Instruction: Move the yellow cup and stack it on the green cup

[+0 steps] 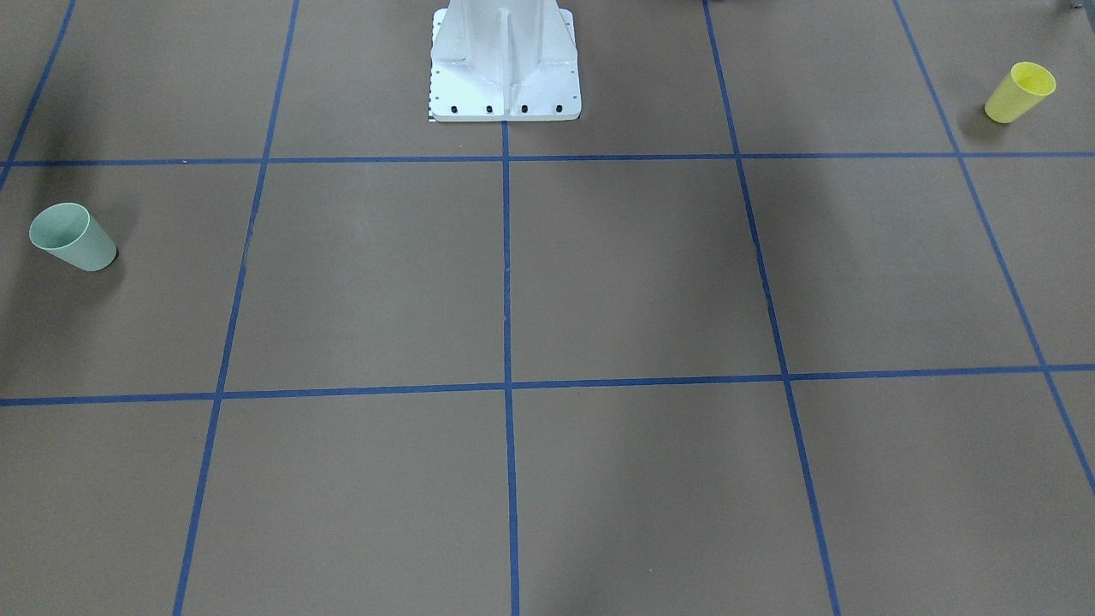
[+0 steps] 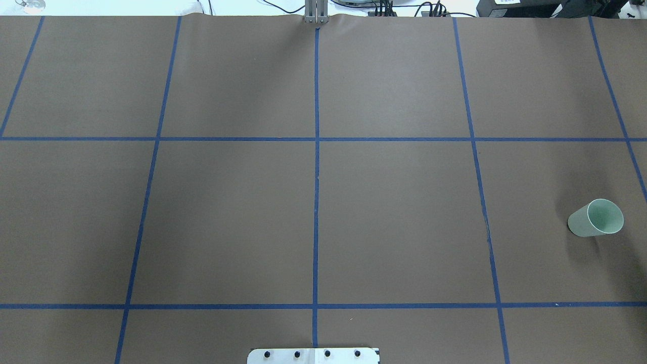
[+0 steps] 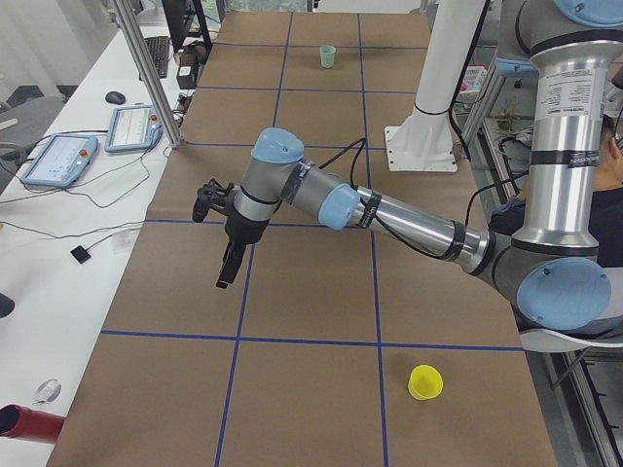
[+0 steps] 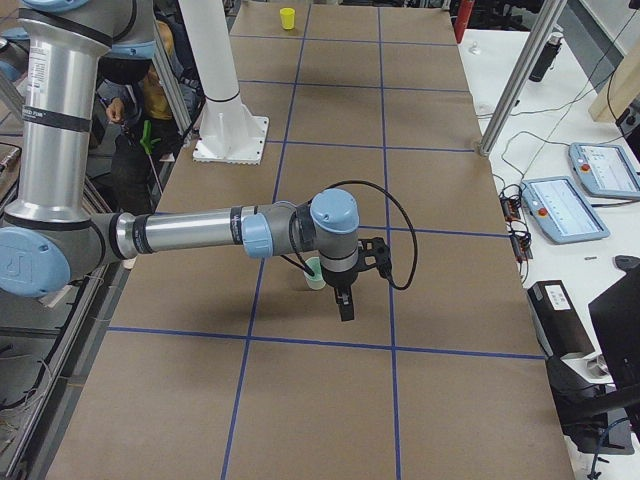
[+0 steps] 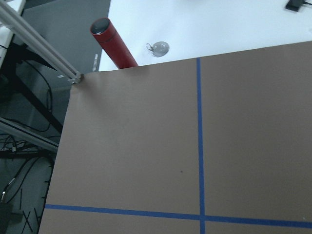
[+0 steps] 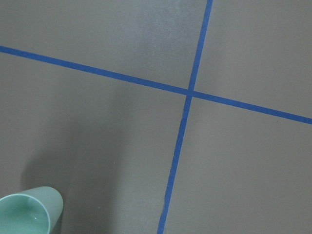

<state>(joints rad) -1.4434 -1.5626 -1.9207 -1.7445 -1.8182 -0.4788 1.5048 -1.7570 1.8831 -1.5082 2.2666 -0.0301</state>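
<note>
1. So far nothing is done: the yellow cup stands upright, well off the white robot base on its left-arm side.
2. The green cup stands well off the base on the opposite side, empty.
3. I see the left gripper and right gripper hanging in front of the base; both are spread open.
4. Grasping, carrying and stacking all remain.

table: brown, blue-lined | upright on it: yellow cup | green cup

No text, label, brand or number is legible on anything
</note>
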